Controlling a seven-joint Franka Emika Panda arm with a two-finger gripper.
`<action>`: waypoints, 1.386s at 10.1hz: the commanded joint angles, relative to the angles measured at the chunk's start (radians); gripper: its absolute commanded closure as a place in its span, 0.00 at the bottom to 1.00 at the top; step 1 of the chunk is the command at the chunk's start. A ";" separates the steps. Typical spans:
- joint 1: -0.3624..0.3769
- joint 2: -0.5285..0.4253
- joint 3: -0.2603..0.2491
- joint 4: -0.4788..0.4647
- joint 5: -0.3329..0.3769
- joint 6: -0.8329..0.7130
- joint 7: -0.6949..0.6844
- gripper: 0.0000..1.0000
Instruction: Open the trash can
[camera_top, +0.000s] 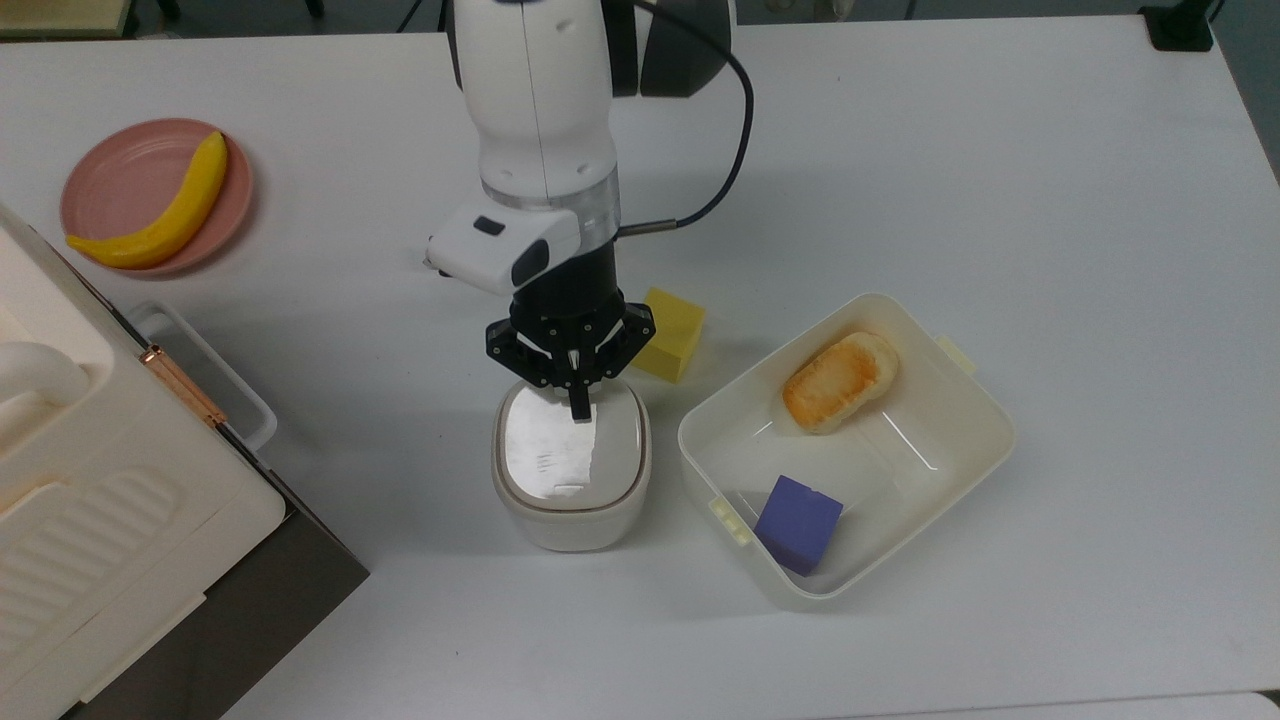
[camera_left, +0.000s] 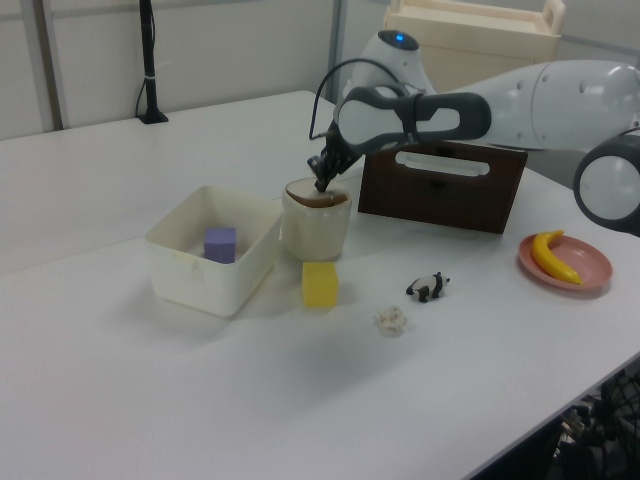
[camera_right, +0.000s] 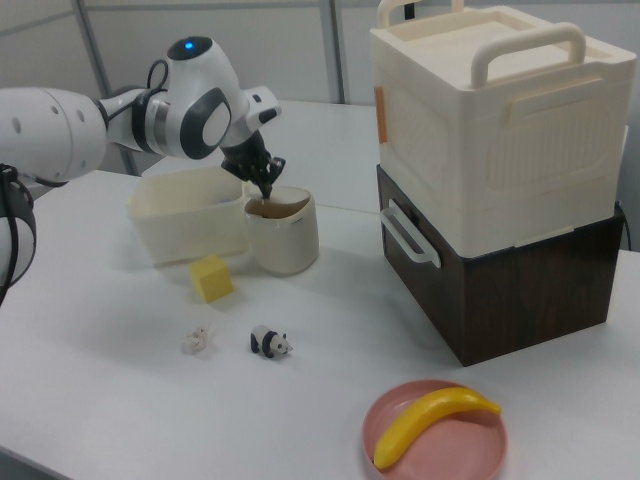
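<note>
Top view, tub (camera_top: 975, 400) holding bread (camera_top: 838, 380), purple cube (camera_top: 797, 523)

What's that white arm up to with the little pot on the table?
The arm has its end effector pressed down on the back edge of the trash can, at the top view's upper edge of the lid. In the left view the lid looks tilted, lifted slightly at one edge, so the can seems to be just starting to open. The nearby yellow cube and tub sit untouched.

trash can (camera_top: 570, 500) cream-white | cube (camera_top: 668, 334) yellow | block (camera_top: 797, 523) purple | plate (camera_top: 120, 180) pink
</note>
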 joint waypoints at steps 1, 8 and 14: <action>0.009 -0.136 -0.014 -0.012 0.003 -0.144 -0.007 1.00; -0.002 -0.367 -0.017 -0.033 -0.045 -0.781 -0.016 0.88; -0.011 -0.381 -0.016 -0.047 -0.049 -0.811 -0.010 0.00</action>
